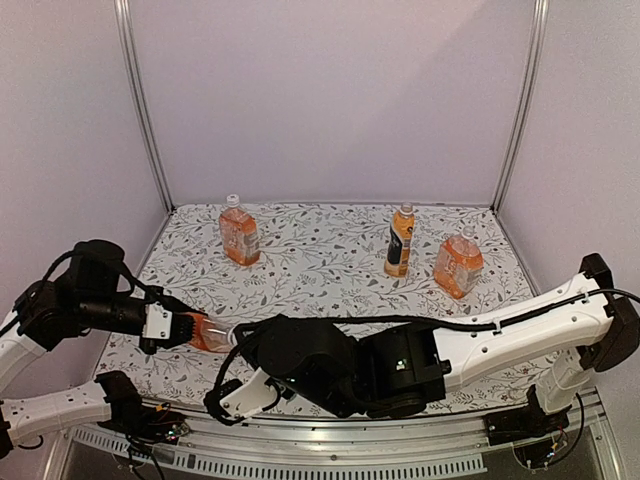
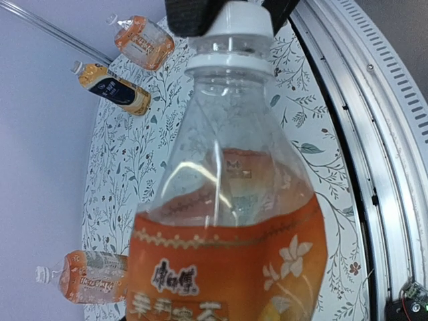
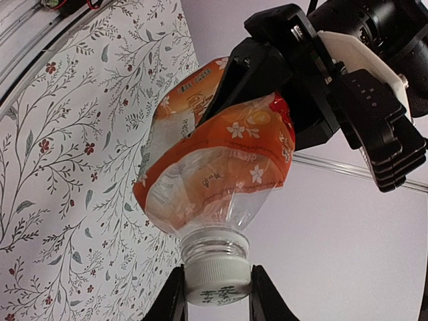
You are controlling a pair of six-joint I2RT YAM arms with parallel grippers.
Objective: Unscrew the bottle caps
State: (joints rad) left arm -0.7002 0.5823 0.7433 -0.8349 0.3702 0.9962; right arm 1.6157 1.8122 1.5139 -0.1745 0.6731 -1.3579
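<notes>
Holding the orange drink bottle [image 1: 205, 335] sideways over the worktop's [image 1: 320, 262] near-left edge, left jaws clench its body — its neck points at the right jaws, which pinch the white cap [image 3: 217, 281] end-on.

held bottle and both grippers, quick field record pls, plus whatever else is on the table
held bottle: sideways in the air, orange label
cap: white, on the neck
left gripper: shut on the bottle's body
right gripper: fingers pressed to either side of the cap
other bottles: three, upright, capped, far side of the table
</notes>
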